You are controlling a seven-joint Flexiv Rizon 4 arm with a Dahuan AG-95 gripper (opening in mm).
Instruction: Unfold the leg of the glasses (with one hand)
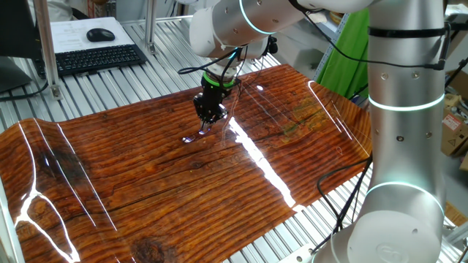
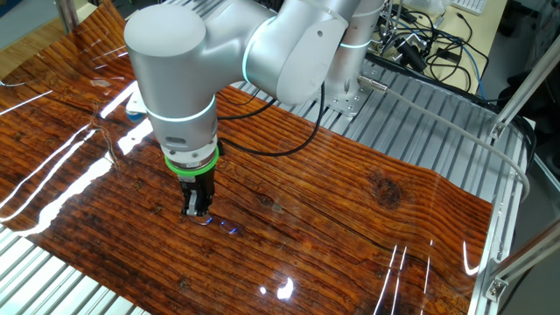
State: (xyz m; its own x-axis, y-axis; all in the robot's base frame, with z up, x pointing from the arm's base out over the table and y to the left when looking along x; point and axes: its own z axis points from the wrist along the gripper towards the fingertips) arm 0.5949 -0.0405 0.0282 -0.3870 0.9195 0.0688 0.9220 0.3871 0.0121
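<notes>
Far left in one fixed view: keyboard (image 1: pixel 95 57) and mouse (image 1: pixel 100 34) on a white surface, well clear of the work. Further right, wood-grain sheet (image 1: pixel 131 161) spread over the slatted table (image 1: pixel 110 91), streaked with white glare. Near the centre of the sheet, the gripper (image 1: pixel 207 124), pointing straight down, tips at or just above the surface. Immediately beside the tips, slightly left and below, the glasses (image 1: pixel 191 137), tiny and glinting, lying flat on the wood. In the other fixed view, same arrangement: gripper (image 2: pixel 194 210) low over the sheet, glasses (image 2: pixel 219 224) just to its right, a small pinkish-purple glimmer. Fingers close together; whether clenched on the leg or merely resting next to it, cannot tell, too small and too hidden by the tips. The leg itself not separable from the frame in either view. Likely handling: very light, apt to skate on the glossy sheet when pushed; wire thin and springy, easily bent; lenses slick and breakable. Best hold probably the free end of the leg, away from the hinge, swung gently outward so the frame drags little. Far right: the arm's grey column (image 1: pixel 406 109).
</notes>
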